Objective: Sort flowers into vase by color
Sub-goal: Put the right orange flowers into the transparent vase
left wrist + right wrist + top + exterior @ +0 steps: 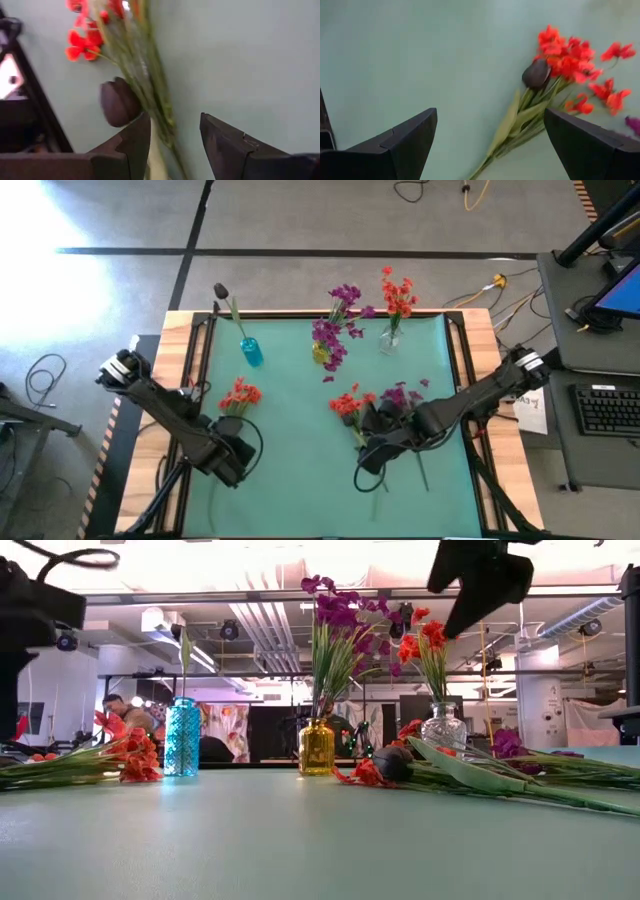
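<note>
On the green surface (300, 470), the left tool (175, 145) sits low over the near left part, its two dark fingers (132, 145) part-way apart with the green stems of a bunch of orange-red flowers (240, 394) running up between them; the wrist view does not settle whether the stems are actually pinched. A dark bud (117, 102) lies just beside the left finger, and the red blossoms spread out ahead of the tool. Beyond this tool, toward the far edge, a blue vase (251, 351) stands upright with a single dark-budded flower (222, 292) in it. Farther right along the far edge, a yellow vase (316, 746) holds purple-magenta flowers (335, 330), and just right of it a clear glass vase (443, 729) holds orange-red flowers (397, 295). The right tool (490, 145) hangs above the surface right of centre with its fingers (410, 140) spread wide and nothing between them. Just ahead of it lies a loose pile: orange-red blooms (570, 55), another dark bud (536, 74) among them, long green stems and leaves (520, 117) trailing back toward the tool, and purple blooms (405, 393) to the right side of the heap. In the low view this pile lies flat on the surface, running from left of the glass vase across in front of it to the right. A person (125, 718) shows in the room behind the surface.
</note>
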Robot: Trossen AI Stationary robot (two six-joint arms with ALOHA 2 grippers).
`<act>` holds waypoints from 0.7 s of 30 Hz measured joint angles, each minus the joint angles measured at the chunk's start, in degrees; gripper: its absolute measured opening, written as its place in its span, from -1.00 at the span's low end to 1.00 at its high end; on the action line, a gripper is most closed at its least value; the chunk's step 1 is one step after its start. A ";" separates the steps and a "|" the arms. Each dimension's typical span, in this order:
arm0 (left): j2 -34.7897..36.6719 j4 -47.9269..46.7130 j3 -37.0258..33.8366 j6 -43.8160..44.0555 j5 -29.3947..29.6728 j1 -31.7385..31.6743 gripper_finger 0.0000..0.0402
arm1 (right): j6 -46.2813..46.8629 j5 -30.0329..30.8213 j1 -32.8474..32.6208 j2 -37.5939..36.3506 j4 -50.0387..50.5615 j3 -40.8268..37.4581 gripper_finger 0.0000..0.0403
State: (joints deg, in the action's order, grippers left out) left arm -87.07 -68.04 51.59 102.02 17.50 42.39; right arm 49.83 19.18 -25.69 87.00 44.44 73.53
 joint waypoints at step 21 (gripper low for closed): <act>-5.23 1.49 0.06 -3.08 0.02 -2.91 -0.21 | 19.61 1.49 -0.60 4.20 8.31 -5.14 0.78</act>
State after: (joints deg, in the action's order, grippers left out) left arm -92.30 -66.55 51.66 98.94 17.52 39.48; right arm 69.44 20.67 -26.29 91.20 52.74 68.39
